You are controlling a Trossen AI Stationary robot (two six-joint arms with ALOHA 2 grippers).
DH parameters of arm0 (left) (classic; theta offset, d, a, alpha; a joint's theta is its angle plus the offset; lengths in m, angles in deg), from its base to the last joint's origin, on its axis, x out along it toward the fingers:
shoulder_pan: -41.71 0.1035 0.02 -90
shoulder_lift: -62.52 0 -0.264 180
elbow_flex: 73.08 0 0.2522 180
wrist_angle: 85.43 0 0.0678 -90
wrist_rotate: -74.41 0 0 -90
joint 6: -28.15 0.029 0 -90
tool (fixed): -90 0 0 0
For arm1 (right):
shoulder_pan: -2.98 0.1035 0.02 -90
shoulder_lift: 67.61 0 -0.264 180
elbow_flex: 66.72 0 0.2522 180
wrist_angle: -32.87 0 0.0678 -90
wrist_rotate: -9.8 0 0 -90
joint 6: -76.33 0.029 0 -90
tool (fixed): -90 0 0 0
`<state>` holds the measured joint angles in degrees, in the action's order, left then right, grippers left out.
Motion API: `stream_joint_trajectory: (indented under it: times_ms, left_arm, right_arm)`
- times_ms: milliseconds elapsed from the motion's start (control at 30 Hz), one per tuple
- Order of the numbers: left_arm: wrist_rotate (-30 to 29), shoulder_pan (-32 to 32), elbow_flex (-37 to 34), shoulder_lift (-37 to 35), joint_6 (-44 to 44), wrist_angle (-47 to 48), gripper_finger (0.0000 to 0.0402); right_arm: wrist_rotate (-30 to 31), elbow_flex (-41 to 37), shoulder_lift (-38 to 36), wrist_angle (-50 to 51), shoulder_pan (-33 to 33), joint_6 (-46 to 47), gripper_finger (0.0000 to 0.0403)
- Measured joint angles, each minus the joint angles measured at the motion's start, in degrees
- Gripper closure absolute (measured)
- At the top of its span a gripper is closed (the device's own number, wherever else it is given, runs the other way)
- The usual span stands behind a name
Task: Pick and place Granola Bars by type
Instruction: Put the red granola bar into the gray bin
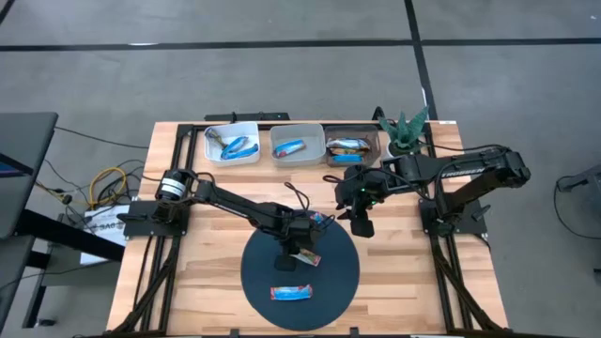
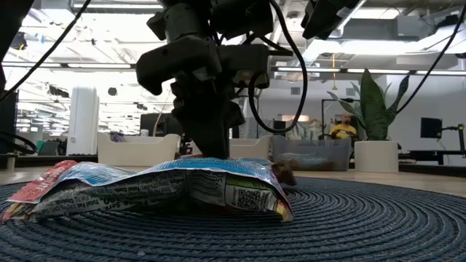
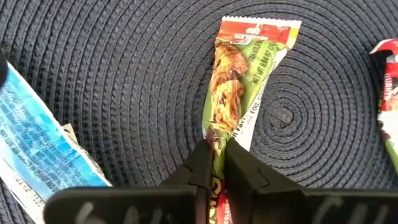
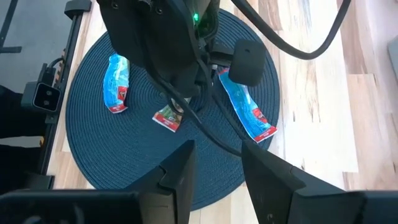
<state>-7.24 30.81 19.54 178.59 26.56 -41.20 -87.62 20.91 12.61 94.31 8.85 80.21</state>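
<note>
A green-and-red granola bar [image 3: 233,93] lies on the round dark mat [image 1: 343,272], and my left gripper [image 3: 214,163] is shut on it. In the high view that gripper [image 1: 299,246] stands over the mat's middle. One blue bar [image 1: 291,293] lies flat on the mat's near part, and it fills the foreground of the low view [image 2: 160,188]. Another blue bar [image 4: 249,112] lies by the mat's far right rim. My right gripper [image 4: 214,171] hangs open above the table, right of the mat [image 1: 362,223], touching nothing. My left gripper pinches the green-and-red bar between its two fingers at one end of the wrapper [image 3: 216,140]. It comes from above, with the fingers across the bar's width. The rest of the bar stretches away from the fingers, and its far red end [image 3: 261,30] lies on the mat.
Three bins stand along the far edge: the left one [image 1: 233,158] holds blue bars, the middle one [image 1: 298,158] one blue bar, the right one [image 1: 349,160] brown and blue bars. A potted plant [image 1: 406,131] stands at the far right. Bare wood flanks the mat.
</note>
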Motion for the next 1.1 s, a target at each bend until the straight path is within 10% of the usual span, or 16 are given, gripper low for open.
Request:
stream_joint_trajectory:
  times_ms: [733, 1100]
  left_arm:
    - [-19.66, 9.24, 18.65, -2.23, -5.87, 33.72, 0.0381]
    - [-18.23, 22.22, 14.28, -12.3, -4.63, 22.9, 0.0393]
  right_arm:
    - [0.04, -0.02, -0.82, 3.21, -3.44, 0.12, 0.028]
    - [0.15, -0.02, -7.12, 1.81, -11.5, -2.87, 0.028]
